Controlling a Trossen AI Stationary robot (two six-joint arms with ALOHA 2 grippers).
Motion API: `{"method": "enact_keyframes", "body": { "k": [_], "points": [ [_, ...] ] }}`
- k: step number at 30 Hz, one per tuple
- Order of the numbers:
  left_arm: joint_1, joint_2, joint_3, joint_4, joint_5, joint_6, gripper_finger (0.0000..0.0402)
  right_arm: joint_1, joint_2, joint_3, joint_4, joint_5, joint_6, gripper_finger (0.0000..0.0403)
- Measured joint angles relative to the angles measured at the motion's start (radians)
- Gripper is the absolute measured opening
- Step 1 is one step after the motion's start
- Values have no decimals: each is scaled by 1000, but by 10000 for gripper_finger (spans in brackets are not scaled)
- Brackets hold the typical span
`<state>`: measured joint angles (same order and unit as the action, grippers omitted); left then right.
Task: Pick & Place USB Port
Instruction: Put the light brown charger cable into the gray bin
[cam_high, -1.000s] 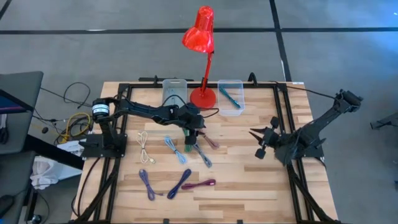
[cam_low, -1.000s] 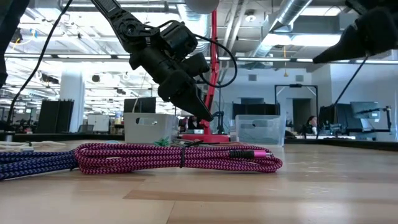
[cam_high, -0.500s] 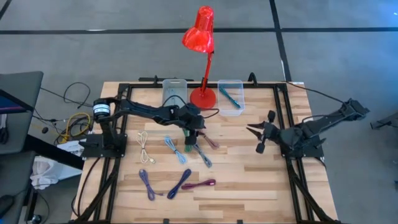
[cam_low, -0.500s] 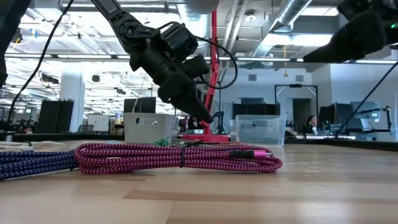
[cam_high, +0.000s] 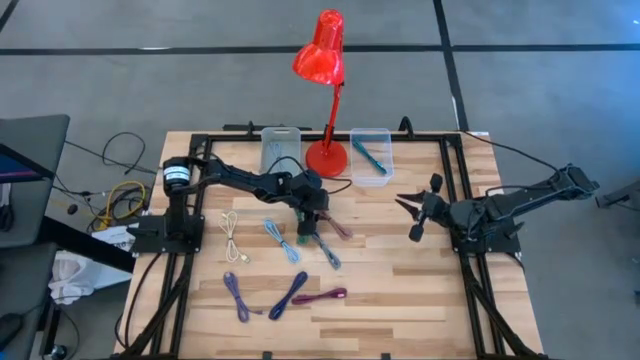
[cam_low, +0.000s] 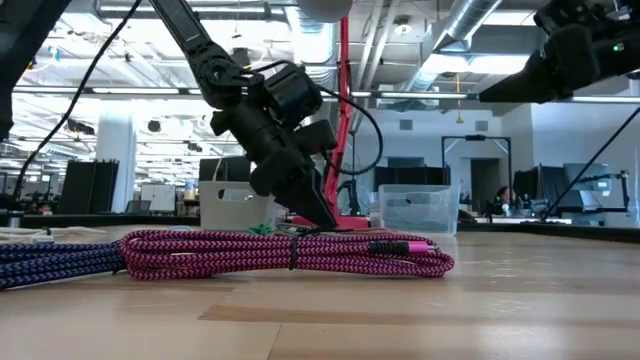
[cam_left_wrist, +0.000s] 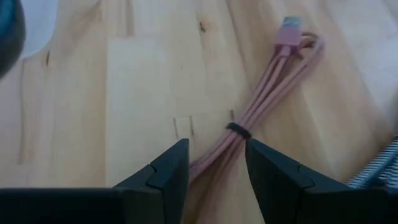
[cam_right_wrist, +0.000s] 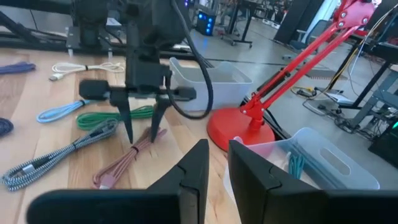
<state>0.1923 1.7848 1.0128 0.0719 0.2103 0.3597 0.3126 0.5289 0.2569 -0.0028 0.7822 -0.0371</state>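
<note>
A pale pink USB cable (cam_left_wrist: 258, 102), coiled and tied at its middle, lies flat on the wooden table (cam_high: 400, 290), its plug (cam_left_wrist: 289, 28) pointing away. My left gripper (cam_left_wrist: 216, 167) is open and slants down over it, one finger on each side of the bundle near the tie. The right wrist view shows those fingertips (cam_right_wrist: 129, 135) close above the cable (cam_right_wrist: 134, 158); whether they touch it I cannot tell. In the high view this gripper (cam_high: 314, 222) is at the table's middle. My right gripper (cam_high: 402, 203) hovers at the right, a narrow gap between its fingers (cam_right_wrist: 214, 168), holding nothing.
Several more cables lie around: cream (cam_high: 232, 235), light blue (cam_high: 282, 240), grey braided (cam_high: 325, 250), purple (cam_high: 237, 295), blue (cam_high: 288, 293), magenta (cam_high: 320, 297). At the back stand two clear bins (cam_high: 281, 148) (cam_high: 371, 155), the right one holding a teal cable, with a red lamp (cam_high: 327, 156) between them.
My left gripper has come down toward the pink cable, still open. My right arm has stretched out flatter, its gripper shifting a little toward the far edge and turning.
</note>
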Motion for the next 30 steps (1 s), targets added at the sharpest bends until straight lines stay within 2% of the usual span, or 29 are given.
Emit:
{"method": "enact_keyframes", "body": {
  "k": [8, 11, 14, 17, 19, 25, 30],
  "points": [
    [1, 56, 4, 15, 11, 0, 158, 0, 0, 0, 2, 0, 0, 53],
    [1, 48, 4, 20, 10, 1, 145, 0, 0, 0, 4, 0, 0, 53],
    [-2, 36, 1, 25, 6, 17, 104, 0, 0, 0, 4, 1, 0, 53],
    [-2, 33, 1, 31, 4, 40, 39, 0, 0, 0, 5, 1, 1, 53],
    [-1, 32, 1, 35, 0, 41, 19, 0, 0, 0, 5, 2, 1, 53],
    [-6, 18, -1, 76, -55, 43, 12, 0, 0, 1, 4, 4, 2, 53],
    [-4, -83, -1, 99, -113, 48, 11, -1, 0, 1, 3, 5, 4, 53]
  ]
}}
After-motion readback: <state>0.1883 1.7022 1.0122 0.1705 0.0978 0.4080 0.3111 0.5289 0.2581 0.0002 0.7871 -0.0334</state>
